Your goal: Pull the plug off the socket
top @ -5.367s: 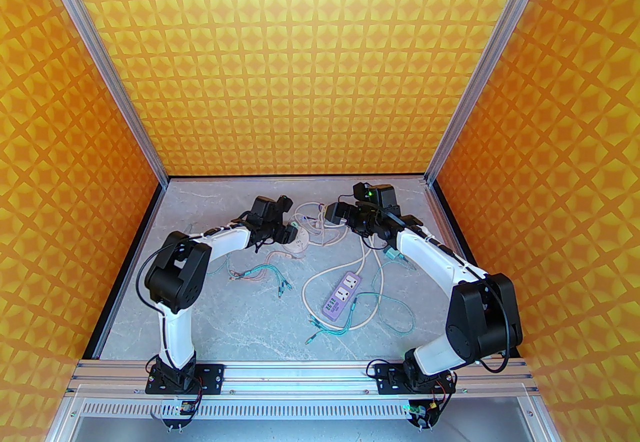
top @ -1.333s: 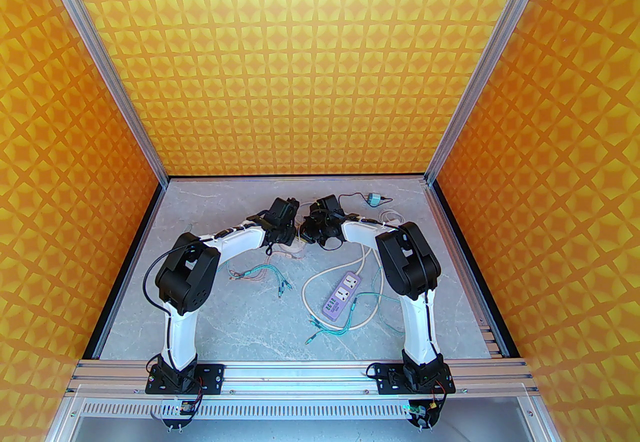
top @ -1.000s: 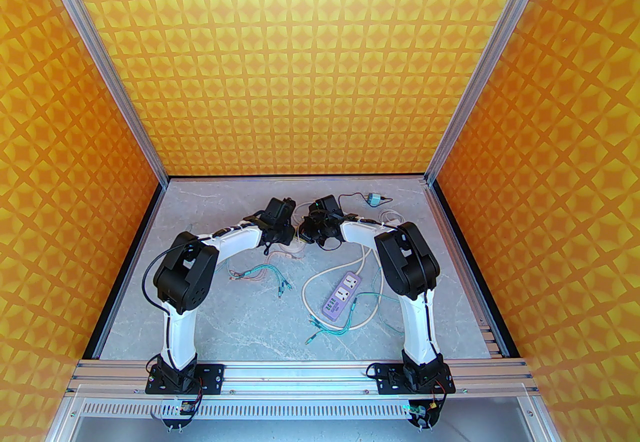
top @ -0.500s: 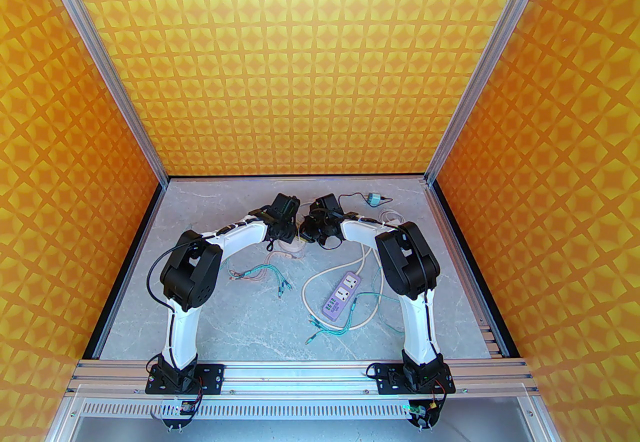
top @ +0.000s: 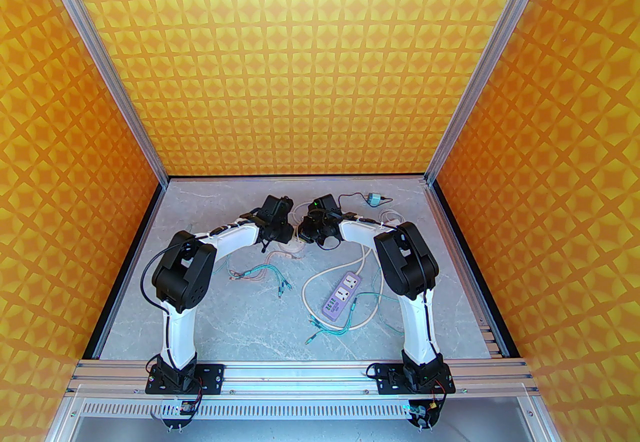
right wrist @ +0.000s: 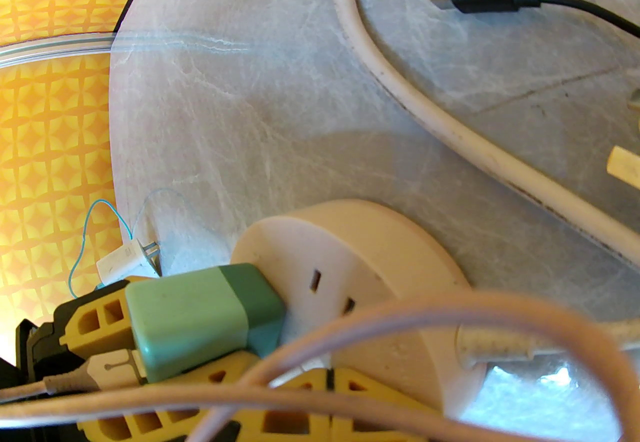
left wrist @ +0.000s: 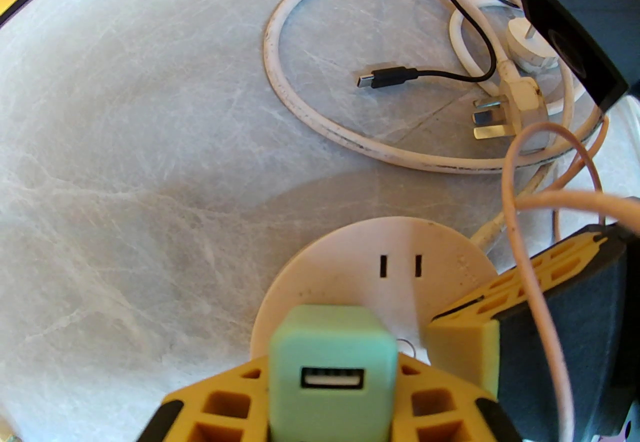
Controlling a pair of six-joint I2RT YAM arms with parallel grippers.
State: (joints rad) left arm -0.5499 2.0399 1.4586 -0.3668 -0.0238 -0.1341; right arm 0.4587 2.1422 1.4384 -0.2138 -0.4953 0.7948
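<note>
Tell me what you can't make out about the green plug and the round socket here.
Prongs: both wrist views, buried between green plug and round socket; seating depth unclear.
Plug and socket, top view: mostly covered by left arm and right arm.
Right jaws touching the socket: right wrist view, blurred beige cable crosses them.
Left jaws' grip: left wrist view, cut by the bottom edge.

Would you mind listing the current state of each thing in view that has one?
green plug: seated in the round socket, gripped.
round socket: lying flat, one slot pair free.
left gripper: closed on the green plug.
right gripper: shut, resting against the round socket.
black USB cable: unplugged, end loose.
white three-pin plug: unplugged.
purple power strip: nothing plugged in.
</note>
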